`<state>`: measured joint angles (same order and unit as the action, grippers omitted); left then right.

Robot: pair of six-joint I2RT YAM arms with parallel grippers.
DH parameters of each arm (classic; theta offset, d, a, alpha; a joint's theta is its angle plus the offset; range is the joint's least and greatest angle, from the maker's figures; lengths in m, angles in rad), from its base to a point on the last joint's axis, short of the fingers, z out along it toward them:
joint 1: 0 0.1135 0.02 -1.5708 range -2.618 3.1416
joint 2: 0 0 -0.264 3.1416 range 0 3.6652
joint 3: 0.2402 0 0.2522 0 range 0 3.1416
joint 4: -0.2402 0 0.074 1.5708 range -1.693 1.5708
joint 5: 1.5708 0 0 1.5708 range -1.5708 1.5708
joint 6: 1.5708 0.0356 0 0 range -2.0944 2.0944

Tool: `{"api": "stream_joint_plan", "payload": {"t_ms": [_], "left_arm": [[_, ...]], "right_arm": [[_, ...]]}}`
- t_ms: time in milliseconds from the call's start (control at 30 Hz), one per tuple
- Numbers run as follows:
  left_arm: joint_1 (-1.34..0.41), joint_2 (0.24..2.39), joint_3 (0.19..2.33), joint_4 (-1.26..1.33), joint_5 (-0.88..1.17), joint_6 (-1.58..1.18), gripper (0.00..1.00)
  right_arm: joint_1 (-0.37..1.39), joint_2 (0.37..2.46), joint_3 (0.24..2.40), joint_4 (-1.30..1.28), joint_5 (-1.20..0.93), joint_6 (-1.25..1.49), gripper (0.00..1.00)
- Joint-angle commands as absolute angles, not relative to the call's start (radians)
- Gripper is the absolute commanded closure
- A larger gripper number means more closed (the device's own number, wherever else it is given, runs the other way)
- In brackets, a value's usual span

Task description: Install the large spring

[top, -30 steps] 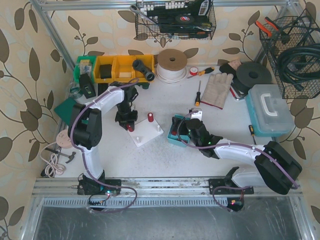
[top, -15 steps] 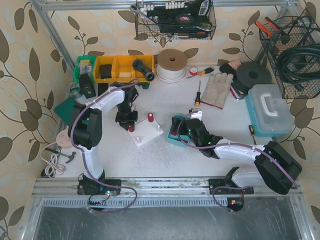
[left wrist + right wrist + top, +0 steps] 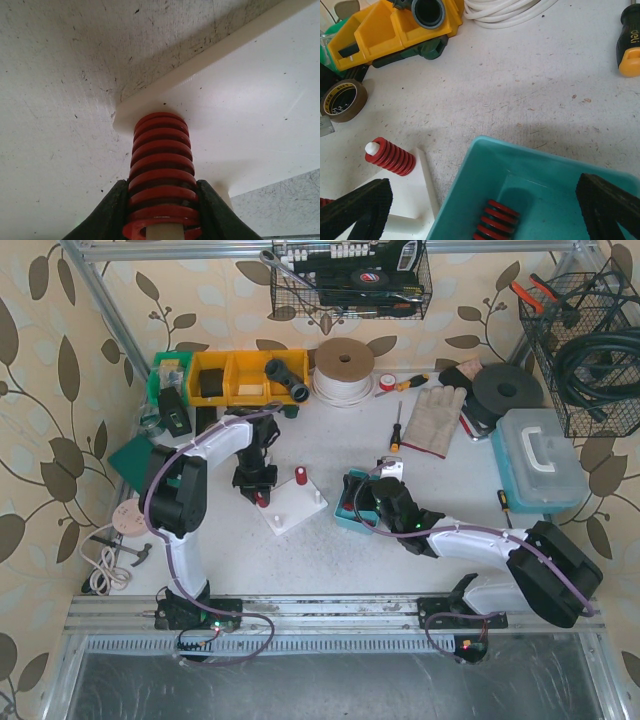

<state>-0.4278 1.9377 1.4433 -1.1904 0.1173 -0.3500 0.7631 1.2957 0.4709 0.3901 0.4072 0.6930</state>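
Left arm arches up from its base and folds down, elbow high, over the white plate [image 3: 260,100]. The left tool [image 3: 162,192] points straight down and pinches the large spring [image 3: 161,160], dark fingers [image 3: 107,215] pressed on both sides. The spring sits over a peg [image 3: 162,232] at the plate's corner. Right arm lies low, stretched leftward across the worktop [image 3: 530,75]. The right tool [image 3: 482,210] is spread wide above the teal bin [image 3: 530,165], which holds a spare spring [image 3: 495,222]. A second spring [image 3: 390,156] stands on another peg.

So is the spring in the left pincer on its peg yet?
On: the red spring surrounds the white peg, its far end at the white base.
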Motion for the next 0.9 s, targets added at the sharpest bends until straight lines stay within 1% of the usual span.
{"api": "stream_joint_plan", "payload": {"t_ms": [0,133,167,233,267,400,467,533,700,800,867], "left_arm": [[-0.444,1.955,1.465,-1.194,0.127,-0.367,1.0],[-0.446,1.956,1.472,-1.201,0.124,-0.368,1.0],[-0.447,1.954,1.474,-1.202,0.123,-0.369,0.98],[-0.448,1.944,1.478,-1.206,0.121,-0.372,0.8],[-0.448,1.941,1.48,-1.208,0.122,-0.373,0.72],[-0.45,1.925,1.499,-1.223,0.125,-0.383,0.51],[-0.454,1.912,1.516,-1.231,0.123,-0.389,0.42],[-0.455,1.898,1.536,-1.235,0.126,-0.395,0.38],[-0.461,1.831,1.572,-1.225,0.146,-0.415,0.35],[-0.466,1.758,1.553,-1.184,0.157,-0.44,0.35],[-0.473,1.683,1.505,-1.13,0.158,-0.465,0.35]], "right_arm": [[0.762,1.299,0.471,0.413,0.401,0.682,0.02],[0.763,1.295,0.471,0.406,0.405,0.684,0.02],[0.762,1.295,0.472,0.405,0.407,0.685,0.02],[0.762,1.293,0.47,0.403,0.41,0.686,0.01],[0.763,1.292,0.47,0.403,0.413,0.688,0.01],[0.762,1.288,0.467,0.4,0.416,0.69,0.01],[0.762,1.286,0.469,0.394,0.413,0.692,0.01],[0.762,1.278,0.473,0.382,0.413,0.69,0.01],[0.762,1.257,0.498,0.326,0.4,0.683,0.02],[0.761,1.244,0.575,0.174,0.377,0.663,0.02],[0.75,1.223,0.663,-0.036,0.364,0.651,0.03]]}}
